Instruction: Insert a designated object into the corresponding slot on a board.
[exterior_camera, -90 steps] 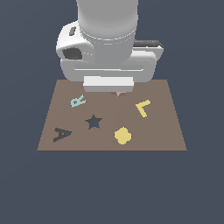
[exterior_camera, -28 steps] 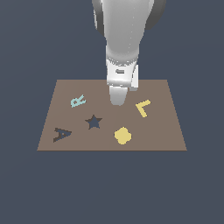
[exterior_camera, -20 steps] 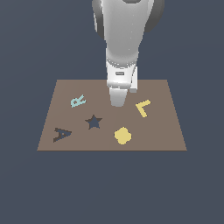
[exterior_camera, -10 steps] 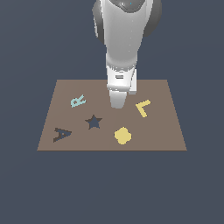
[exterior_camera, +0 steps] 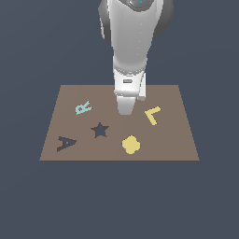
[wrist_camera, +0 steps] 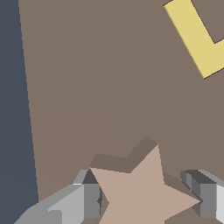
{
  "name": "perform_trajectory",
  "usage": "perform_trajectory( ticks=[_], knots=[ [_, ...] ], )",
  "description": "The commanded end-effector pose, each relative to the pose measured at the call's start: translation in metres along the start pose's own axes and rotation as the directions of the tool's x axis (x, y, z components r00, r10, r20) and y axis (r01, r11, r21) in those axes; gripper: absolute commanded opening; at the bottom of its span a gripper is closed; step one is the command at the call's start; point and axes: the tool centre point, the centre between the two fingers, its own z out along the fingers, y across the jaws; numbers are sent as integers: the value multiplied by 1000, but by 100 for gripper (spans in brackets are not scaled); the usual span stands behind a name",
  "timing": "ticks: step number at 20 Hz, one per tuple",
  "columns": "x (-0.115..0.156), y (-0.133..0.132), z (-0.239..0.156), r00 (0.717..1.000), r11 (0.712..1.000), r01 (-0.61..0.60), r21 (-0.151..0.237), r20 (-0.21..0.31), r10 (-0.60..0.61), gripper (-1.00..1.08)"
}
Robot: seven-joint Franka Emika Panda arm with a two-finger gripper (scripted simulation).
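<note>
The brown board (exterior_camera: 177, 140) lies flat and bears a pale blue R (exterior_camera: 83, 108), a dark A (exterior_camera: 66, 143), a dark blue star figure (exterior_camera: 99, 130), a yellow L (exterior_camera: 152, 115) and a yellow rounded blob (exterior_camera: 131, 144). My gripper (exterior_camera: 125, 111) hangs low over the board's middle, between the R and the L. In the wrist view my gripper (wrist_camera: 144, 199) is shut on a tan star piece (wrist_camera: 144, 192), one finger (wrist_camera: 89, 201) at each side. The star casts a shadow on the board (wrist_camera: 87, 87). The L (wrist_camera: 197, 39) also shows there. The star piece is hidden in the exterior view.
The board rests on a plain dark blue-grey floor (exterior_camera: 37, 200). The board's edge and that floor (wrist_camera: 13, 109) also show in the wrist view. The white arm (exterior_camera: 133, 42) rises over the board's far side.
The gripper has sunk a little lower toward the board over the last second and a half. Before that the wrist had turned and the arm had drawn upright. The board figures have not moved.
</note>
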Motion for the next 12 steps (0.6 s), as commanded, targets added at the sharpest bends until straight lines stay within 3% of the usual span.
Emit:
perform_trajectory(
  ticks=[1,12],
  knots=[
    [0,0,0,1000,1000,0,0,0,0,-100],
    [-10,8,-1,998,998,66,0,0,-66,-100]
  ],
)
